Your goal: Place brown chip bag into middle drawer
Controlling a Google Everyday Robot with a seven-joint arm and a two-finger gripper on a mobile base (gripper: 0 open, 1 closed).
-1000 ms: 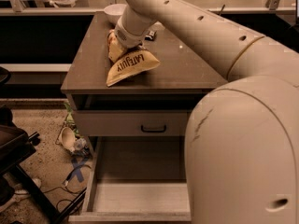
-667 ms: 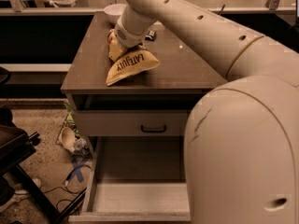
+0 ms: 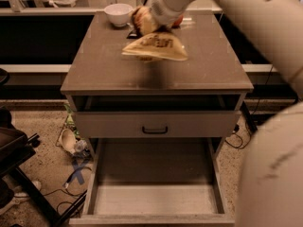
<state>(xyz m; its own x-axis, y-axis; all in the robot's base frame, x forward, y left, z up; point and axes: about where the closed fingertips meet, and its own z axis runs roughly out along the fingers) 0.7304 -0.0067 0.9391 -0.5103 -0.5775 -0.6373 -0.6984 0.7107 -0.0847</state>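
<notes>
The brown chip bag (image 3: 156, 48) hangs in the air over the middle of the cabinet top (image 3: 94, 65), tan printed end toward me, and casts a shadow on the top below it. My gripper (image 3: 144, 25) is shut on the bag's middle; the arm reaches in from the upper right and hides most of the gripper. The middle drawer (image 3: 156, 200) is pulled out at the bottom of the view, with a bare pale floor and low grey walls. It sits below and in front of the bag.
A white bowl (image 3: 117, 13) stands at the back of the cabinet top, with a small dark item (image 3: 132, 32) and a red object (image 3: 177, 20) near it. A closed drawer front with a black handle (image 3: 155, 129) lies above the open drawer. Floor clutter (image 3: 71, 143) and a black stand (image 3: 19, 164) are left; my body (image 3: 274, 174) fills the right.
The bag lay on the cabinet top under the gripper; now it is lifted off the top and held over its middle. More of the cabinet also shows.
</notes>
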